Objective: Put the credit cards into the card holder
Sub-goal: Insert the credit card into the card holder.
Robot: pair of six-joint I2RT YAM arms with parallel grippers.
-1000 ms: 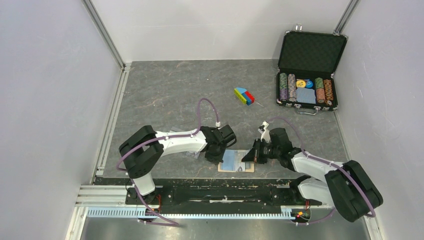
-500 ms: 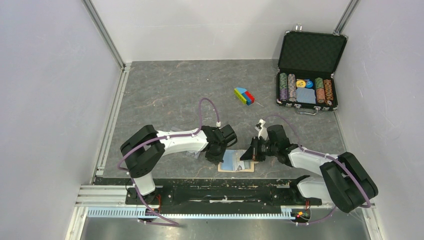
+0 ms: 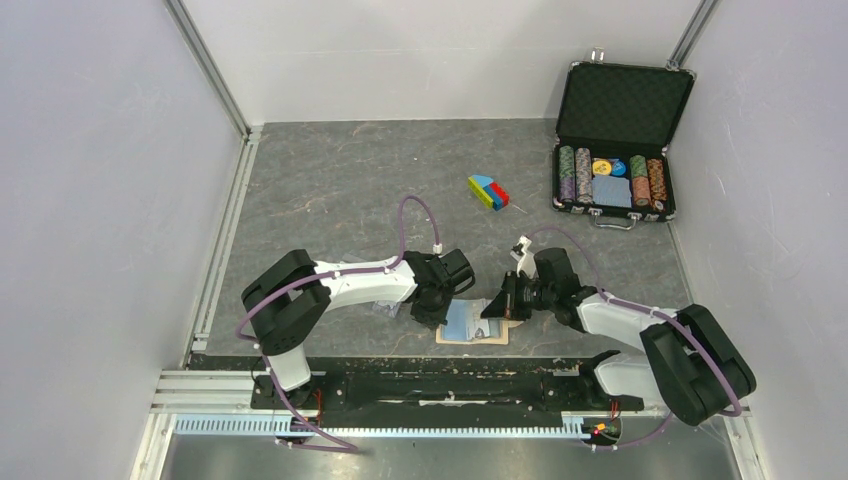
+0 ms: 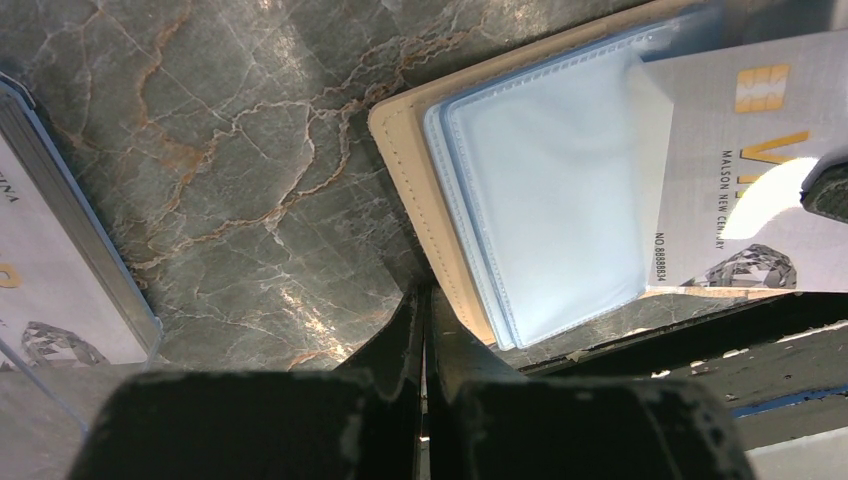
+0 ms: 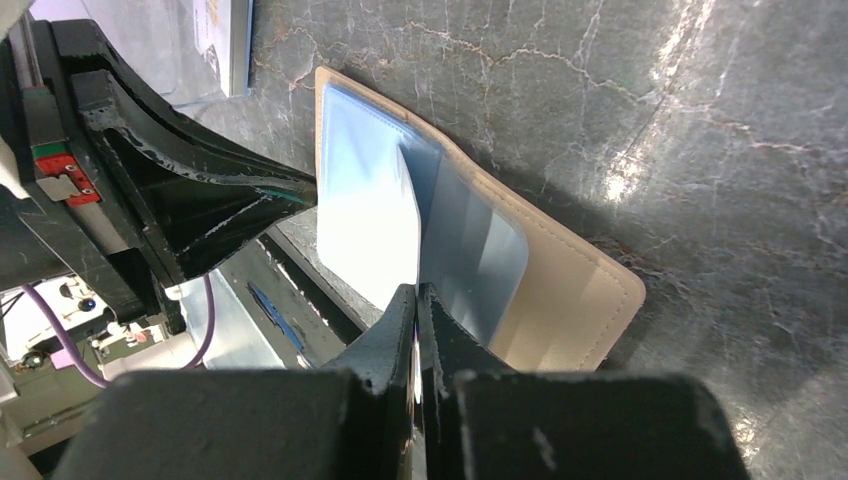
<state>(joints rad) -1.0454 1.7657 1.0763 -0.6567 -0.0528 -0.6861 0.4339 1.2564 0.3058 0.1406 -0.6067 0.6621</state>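
Since a second ago my right arm has barely moved, keeping the right tool (image 3: 497, 305) over the card holder (image 3: 470, 328); the left arm has stayed put. The right arm lies low, elbow bent, wrist pointing left. The left arm stretches right from its base, wrist tipped down.

The right tool is clenched on one credit card (image 5: 370, 230), whose leading edge meets the holder's pale blue pocket panels. How far it sits inside a pocket I cannot make out. The left tool (image 4: 420, 300) is clenched on nothing, tips at the holder's tan edge; whether they touch is unclear.

The holder lies open on the surface (image 3: 350, 190), partly hidden from above by both tools. A stack of cards in a clear plastic box lies left of it, cut off in both wrist views.
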